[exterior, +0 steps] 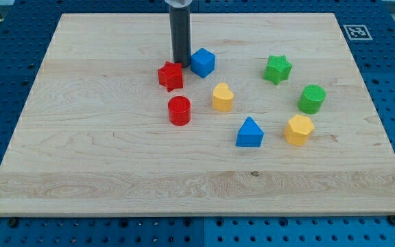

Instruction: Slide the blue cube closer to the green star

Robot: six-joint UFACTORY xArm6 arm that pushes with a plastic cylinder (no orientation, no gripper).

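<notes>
The blue cube (pixel 202 62) sits on the wooden board (pixel 101 137), above the middle. The green star (pixel 278 69) lies to the view's right of it, with a clear gap between them. My tip (pixel 181 65) stands just left of the blue cube, close to its left face, and right above the red star (pixel 171 76). I cannot tell if the tip touches the cube.
A red cylinder (pixel 179 110) lies below the red star. A yellow heart-like block (pixel 222 97) lies below the blue cube. A blue triangular block (pixel 249 132), a yellow hexagonal block (pixel 298 130) and a green cylinder (pixel 311 99) lie at the right.
</notes>
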